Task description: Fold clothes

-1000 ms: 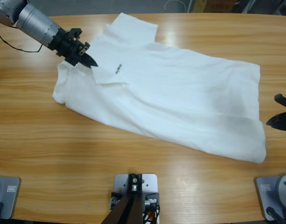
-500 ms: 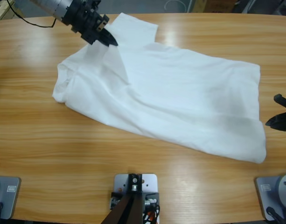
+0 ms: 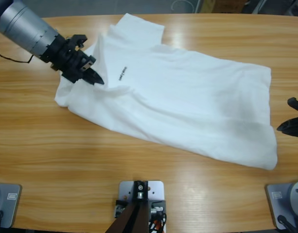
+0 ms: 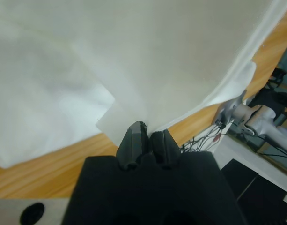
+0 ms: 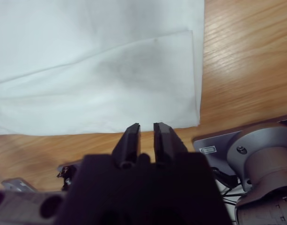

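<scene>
Two arms on show from the high view, and only one is busy. The T-shirt (image 3: 178, 102) lies spread slantwise across the wooden table (image 3: 32, 145), its logo (image 3: 122, 76) facing up. The left gripper (image 3: 93, 77) comes in from the upper left corner, forearm angled down, tips at the shirt's collar end. The right gripper (image 3: 289, 127) waits at the right edge, just clear of the hem. My read: one side is already folded in, the collar end in hand, and the next move calls for carrying that cloth back toward the shirt's near left edge and laying it flat.

Left wrist view now: the left gripper's (image 4: 145, 133) jaws are pressed together with a fold of white cloth (image 4: 134, 61) pinched between them, the fabric draping away above the wood.

Right wrist view: the right gripper (image 5: 145, 127) points at the shirt's lower corner (image 5: 180, 84), jaws nearly together with a thin gap, nothing between them, tips short of the fabric edge.
</scene>
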Available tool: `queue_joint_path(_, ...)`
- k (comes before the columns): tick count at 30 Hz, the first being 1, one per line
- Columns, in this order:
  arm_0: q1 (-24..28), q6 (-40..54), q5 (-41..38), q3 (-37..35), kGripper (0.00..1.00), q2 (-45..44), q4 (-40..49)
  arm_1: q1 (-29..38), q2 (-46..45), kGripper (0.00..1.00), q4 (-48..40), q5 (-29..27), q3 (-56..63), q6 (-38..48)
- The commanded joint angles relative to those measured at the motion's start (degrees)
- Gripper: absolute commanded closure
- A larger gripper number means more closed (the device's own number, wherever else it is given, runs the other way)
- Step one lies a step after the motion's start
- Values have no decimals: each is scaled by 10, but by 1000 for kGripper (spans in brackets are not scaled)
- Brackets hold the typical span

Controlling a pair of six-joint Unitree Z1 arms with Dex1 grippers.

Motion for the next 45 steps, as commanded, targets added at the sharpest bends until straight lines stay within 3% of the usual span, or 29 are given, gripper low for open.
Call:
queue_joint_path(1,-8,-30,29,66,1000,-63,-30,-5,-12,896,-11,17,19,-3)
queue_joint_path(11,-28,-94,34,220,1000,-55,-171,-5,-30,897,-12,23,38,-3)
queue_joint_path(22,-30,-97,40,236,1000,-30,-211,-5,-34,897,-16,30,45,-3)
queue_joint_path(23,-30,-98,39,244,916,-27,-216,-5,-34,897,-18,31,46,-3)
queue_joint_path(24,-31,-101,38,252,512,-25,-221,-5,-34,896,-19,31,46,-3)
queue_joint_path(25,-32,-105,38,264,284,-24,-229,-5,-34,897,-20,32,46,-2)
queue_joint_path(27,-34,-111,38,290,104,-24,-250,-5,-34,895,-21,33,45,-2)
queue_joint_path(35,-36,-117,39,318,73,-41,-267,-5,-35,895,-22,38,46,-2)
queue_joint_path(41,-74,-118,106,327,78,-133,-268,-5,-36,892,-30,43,51,-2)
queue_joint_path(43,-90,-107,145,303,78,-154,-256,-5,-36,892,-34,45,52,-2)
queue_joint_path(45,-90,-67,188,239,78,-157,-185,-5,-36,892,-35,47,52,-3)
